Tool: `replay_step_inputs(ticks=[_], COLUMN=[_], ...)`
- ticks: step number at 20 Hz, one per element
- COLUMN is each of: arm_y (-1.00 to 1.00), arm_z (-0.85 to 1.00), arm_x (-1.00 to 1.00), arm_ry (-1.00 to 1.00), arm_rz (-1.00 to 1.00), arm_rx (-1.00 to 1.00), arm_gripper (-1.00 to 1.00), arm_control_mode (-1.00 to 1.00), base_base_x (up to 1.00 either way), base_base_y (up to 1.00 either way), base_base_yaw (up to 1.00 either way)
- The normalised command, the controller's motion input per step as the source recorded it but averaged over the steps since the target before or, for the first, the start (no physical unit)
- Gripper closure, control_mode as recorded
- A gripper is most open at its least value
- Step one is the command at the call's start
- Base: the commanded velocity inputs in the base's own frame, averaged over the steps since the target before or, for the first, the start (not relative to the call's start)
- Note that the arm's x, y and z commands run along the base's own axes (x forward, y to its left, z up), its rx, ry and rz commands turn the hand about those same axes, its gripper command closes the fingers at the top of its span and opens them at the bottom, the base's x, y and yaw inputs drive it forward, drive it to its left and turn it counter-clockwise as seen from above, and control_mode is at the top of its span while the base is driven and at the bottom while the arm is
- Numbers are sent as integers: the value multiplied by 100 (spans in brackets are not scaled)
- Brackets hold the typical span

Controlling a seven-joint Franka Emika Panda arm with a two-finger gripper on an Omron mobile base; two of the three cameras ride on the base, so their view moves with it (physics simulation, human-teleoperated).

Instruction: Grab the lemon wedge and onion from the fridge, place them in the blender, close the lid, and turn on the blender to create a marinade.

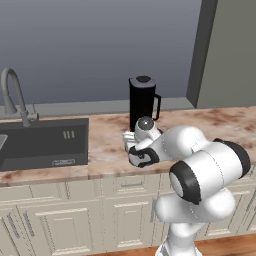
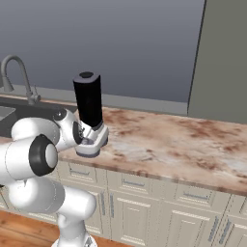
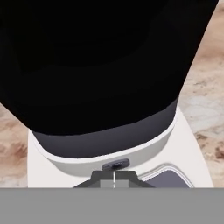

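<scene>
The blender (image 1: pixel 144 102) stands on the marble counter, a black jug with a side handle on a white base (image 2: pixel 95 141). Its dark lid (image 1: pixel 143 79) sits on the jug's top (image 2: pixel 86 75). My gripper (image 3: pixel 114 178) is shut, its fingertips together right at the front of the white base (image 3: pixel 186 148), beside the grey button panel (image 3: pixel 168 177). In the base views my gripper (image 2: pixel 86 140) is low against the base, the hand (image 1: pixel 141 143) in front of it. The wall (image 2: pixel 224 62) shows as a tall grey surface at the right. The lemon wedge and onion are out of view.
A dark sink (image 1: pixel 45 142) with a curved grey faucet (image 1: pixel 12 95) lies left of the blender. The marble counter (image 2: pixel 178 144) stretches right along the wall. Cream cabinet drawers (image 1: pixel 65 215) run below the counter's front edge.
</scene>
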Motion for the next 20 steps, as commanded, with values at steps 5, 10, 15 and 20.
replay_step_inputs(ticks=[5, 10, 15, 20], arm_y=[0, 0, 0, 0], arm_z=[-4, 8, 22, 13], arm_x=[22, -4, -1, -1], arm_ry=[-1, 0, -2, 0], arm_rz=[0, 0, 0, 0], arm_rx=[0, 0, 0, 0], arm_gripper=[100, 100, 100, 100], arm_control_mode=[-100, -100, -100, -100], base_base_x=[0, 0, 0, 0], base_base_y=[0, 0, 0, 0], base_base_yaw=[0, 0, 0, 0])
